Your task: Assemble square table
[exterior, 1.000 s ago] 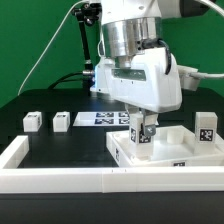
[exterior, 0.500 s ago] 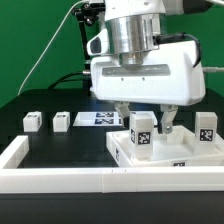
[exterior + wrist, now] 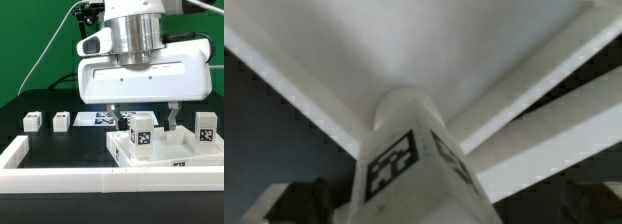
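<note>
The square tabletop slab lies at the exterior view's right, behind the front wall. A white tagged leg stands upright at its near left corner. My gripper hangs straight over this leg, open, with a finger well clear on each side. A second leg stands upright at the slab's right. Two loose legs lie on the black table at the left. In the wrist view the leg rises toward the camera between the dark fingers, with the slab's raised edges behind.
The marker board lies flat behind the slab. A long low white border wall runs along the front and turns back at the left. A black stand and cables rise at the back left.
The hand has turned about its vertical axis to face the camera broadside. The fingers have spread apart and let go of the leg, which stays standing on the slab.
</note>
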{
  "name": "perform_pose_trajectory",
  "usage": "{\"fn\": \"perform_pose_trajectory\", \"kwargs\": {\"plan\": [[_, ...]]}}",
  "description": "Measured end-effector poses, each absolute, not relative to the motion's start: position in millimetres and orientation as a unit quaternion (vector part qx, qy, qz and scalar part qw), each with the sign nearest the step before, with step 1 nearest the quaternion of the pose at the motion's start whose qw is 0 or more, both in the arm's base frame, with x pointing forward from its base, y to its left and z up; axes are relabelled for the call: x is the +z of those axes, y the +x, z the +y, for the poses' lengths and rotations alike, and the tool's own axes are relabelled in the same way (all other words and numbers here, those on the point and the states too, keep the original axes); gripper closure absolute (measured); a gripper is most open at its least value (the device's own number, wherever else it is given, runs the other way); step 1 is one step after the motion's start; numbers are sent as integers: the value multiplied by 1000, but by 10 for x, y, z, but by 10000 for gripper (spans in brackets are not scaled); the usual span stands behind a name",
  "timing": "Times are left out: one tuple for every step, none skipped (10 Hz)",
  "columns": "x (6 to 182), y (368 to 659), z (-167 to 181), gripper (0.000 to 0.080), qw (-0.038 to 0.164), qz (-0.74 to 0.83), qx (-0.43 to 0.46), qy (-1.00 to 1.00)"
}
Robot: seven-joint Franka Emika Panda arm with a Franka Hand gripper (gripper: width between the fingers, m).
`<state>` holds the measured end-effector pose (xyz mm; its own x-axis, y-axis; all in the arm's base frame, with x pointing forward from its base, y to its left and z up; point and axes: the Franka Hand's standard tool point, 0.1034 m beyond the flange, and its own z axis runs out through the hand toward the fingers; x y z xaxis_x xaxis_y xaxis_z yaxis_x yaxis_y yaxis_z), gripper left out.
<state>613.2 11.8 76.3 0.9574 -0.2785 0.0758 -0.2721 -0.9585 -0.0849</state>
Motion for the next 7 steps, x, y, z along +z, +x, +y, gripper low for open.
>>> {"fn": "perform_pose_trajectory", "kwargs": {"plan": [[784,6153,97,151,21,59,-44,-997],[803,6175,87,151,14,13,-45,-999],[813,6186,82,151,6,-44,-46,-998],[812,6185,76,151,4,-77,-46,-996],[812,6186,53,178,3,-101,-46,-994],[813,6187,51,178,2,-122,-46,-991],[813,6187,55,348,3,-117,-47,-992]]}}
